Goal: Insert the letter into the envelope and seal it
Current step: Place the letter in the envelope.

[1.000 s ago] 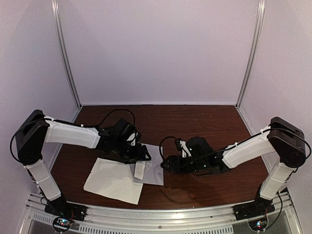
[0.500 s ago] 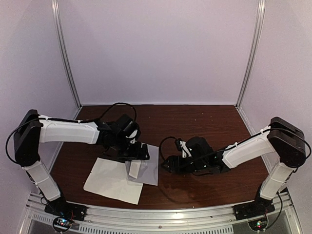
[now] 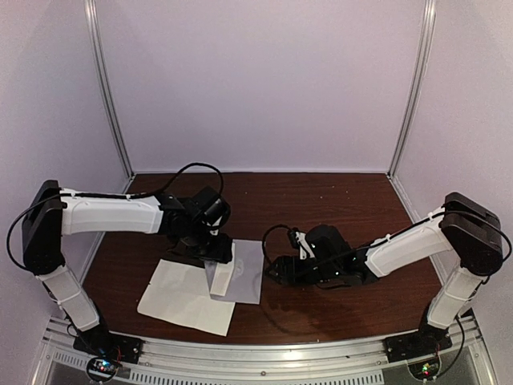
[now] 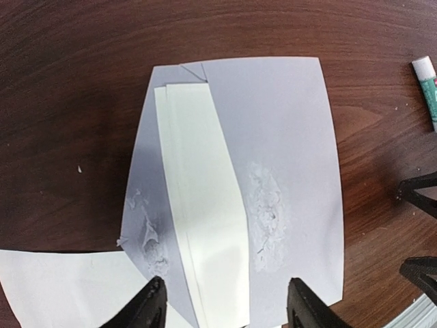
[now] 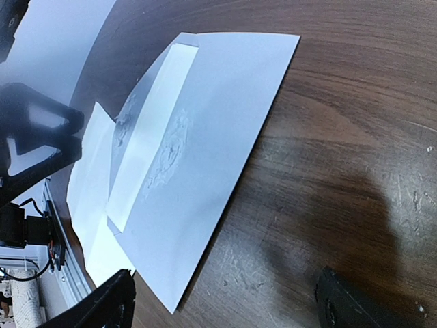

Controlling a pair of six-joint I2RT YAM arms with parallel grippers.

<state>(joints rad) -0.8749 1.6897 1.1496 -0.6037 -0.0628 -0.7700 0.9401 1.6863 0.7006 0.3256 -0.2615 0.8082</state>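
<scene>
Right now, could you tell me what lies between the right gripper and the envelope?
Nothing but bare wooden table: the right wrist view shows an empty stretch from the right gripper to the envelope.

— What do we have here apart from the job itself?
— We see a dark brown wood-grain table (image 3: 345,200), closed in by pale walls (image 3: 256,80), with a metal post (image 3: 108,88) at the back left corner and another at the back right.
— And on the wood?
— In the left wrist view we find a glue stick (image 4: 427,92), white cap and green body, lying flat at the right edge. We also spot a white speck (image 4: 79,169) on the bare wood, and a metal rail (image 3: 264,350) along the table's near edge.
</scene>
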